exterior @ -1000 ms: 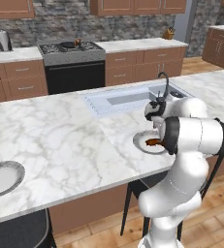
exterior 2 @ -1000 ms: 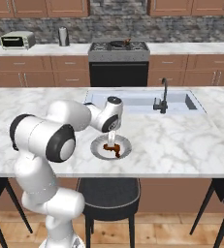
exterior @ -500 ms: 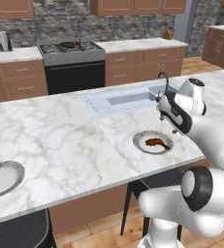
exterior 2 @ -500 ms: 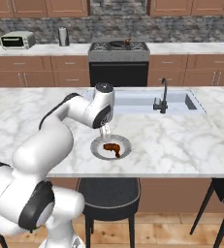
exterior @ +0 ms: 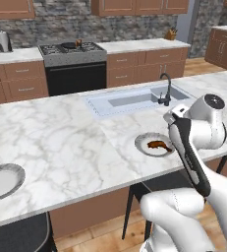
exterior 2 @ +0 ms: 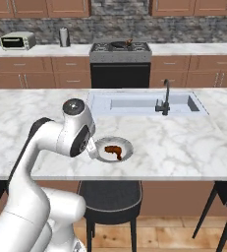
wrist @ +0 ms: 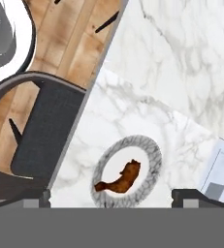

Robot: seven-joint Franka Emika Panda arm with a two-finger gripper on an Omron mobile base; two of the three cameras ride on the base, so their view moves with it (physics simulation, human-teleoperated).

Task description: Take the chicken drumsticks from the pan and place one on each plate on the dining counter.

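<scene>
- One chicken drumstick lies on the near plate, which sits by the front edge of the bench, in front of the sink.
- The second plate sits far along the same front edge, toward the bench's left end, and looks bare.
- The pan is on the stove against the back wall; a small orange-brown lump at its rim is probably the remaining drumstick, though it is too small to be sure.
- The gripper hangs above the near plate with its two tips wide apart and nothing between them.
- Judged from its look, a drumstick is light and lumpy, with a thick meaty end tapering to a thin bone end, and a roasted skin that may be slippery.
- The best hold is probably across the thick middle, jaws closing on the two long sides, not on the narrow tail, where it could pivot or slide out.
- The meat should give a little under pressure, so a firm close is likely safe.
- In the shallow pan, a grasp from straight above would keep the fingers off the rim.
</scene>
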